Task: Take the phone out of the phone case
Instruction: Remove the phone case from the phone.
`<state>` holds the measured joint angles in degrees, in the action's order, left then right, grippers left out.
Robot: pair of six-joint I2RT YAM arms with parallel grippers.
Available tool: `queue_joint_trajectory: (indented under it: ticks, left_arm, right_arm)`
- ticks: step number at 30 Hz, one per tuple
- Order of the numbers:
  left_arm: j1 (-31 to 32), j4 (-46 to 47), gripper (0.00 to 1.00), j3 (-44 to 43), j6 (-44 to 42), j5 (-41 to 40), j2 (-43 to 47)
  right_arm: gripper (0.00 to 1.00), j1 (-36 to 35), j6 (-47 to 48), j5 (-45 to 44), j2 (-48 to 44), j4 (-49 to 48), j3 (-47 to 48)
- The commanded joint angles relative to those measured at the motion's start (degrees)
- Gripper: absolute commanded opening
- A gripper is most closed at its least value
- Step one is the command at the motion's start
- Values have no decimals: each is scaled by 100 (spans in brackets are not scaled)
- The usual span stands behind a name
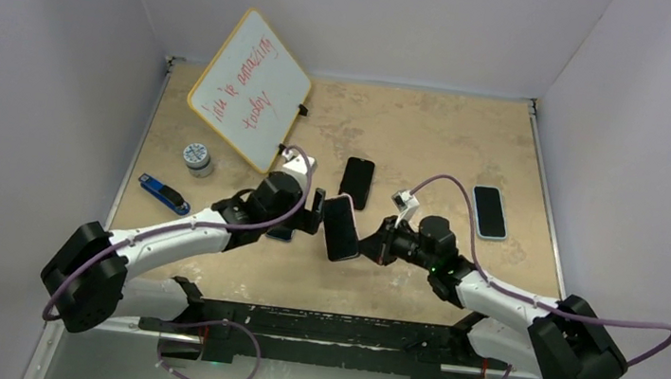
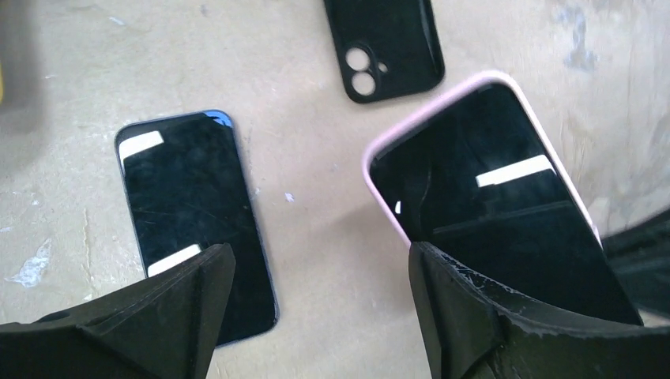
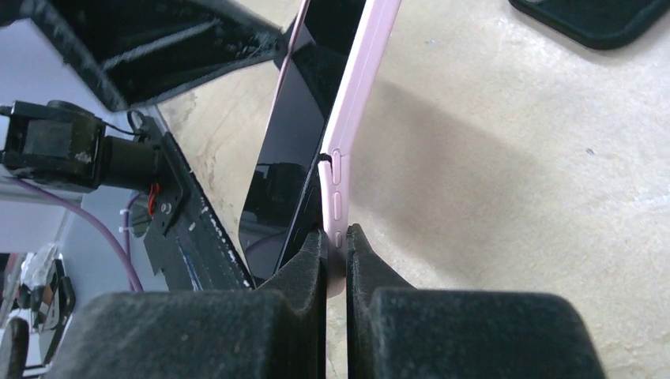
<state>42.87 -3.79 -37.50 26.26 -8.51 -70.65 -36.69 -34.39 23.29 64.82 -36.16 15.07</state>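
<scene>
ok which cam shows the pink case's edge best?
Right wrist: matte pink phone case is edge-on, side buttons clear, pinched in the right claw. Left wrist shows only its rim around the screen; top external, a dark slab.

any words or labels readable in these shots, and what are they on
"You're amazing today": red handwriting on the tilted whiteboard, read with some doubt.
Small jar: the marking on its lid is too small to read.
Pink phone case, black case, blue phone: no text or brand shows.
</scene>
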Motion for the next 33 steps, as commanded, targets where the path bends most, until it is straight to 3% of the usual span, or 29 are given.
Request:
queue_joint_trajectory:
  ticks: [1,6,16,25,33]
  left_arm:
    - [808,-403,84,-431,-548,-1257,68]
    - [1693,-568,84,-654,-823,-2256,-53]
    - [3107,-277,82,-1059,-1776,-3107,-920]
    - [3561,-216,68,-1517,-2208,-3721,-1850]
    - [3658,163,67,-1582,-2372,-3472,-2150]
  right_arm:
    - [0,-10,-273,-494,-279,318,279]
    - [0,-5,-318,-789,-265,869,525]
    - [0,-6,-930,-665,-48,1314,737]
    - [0,-5,-1139,-532,65,1340,822]
    - [0,-5,-1283,-401,118,1240,822]
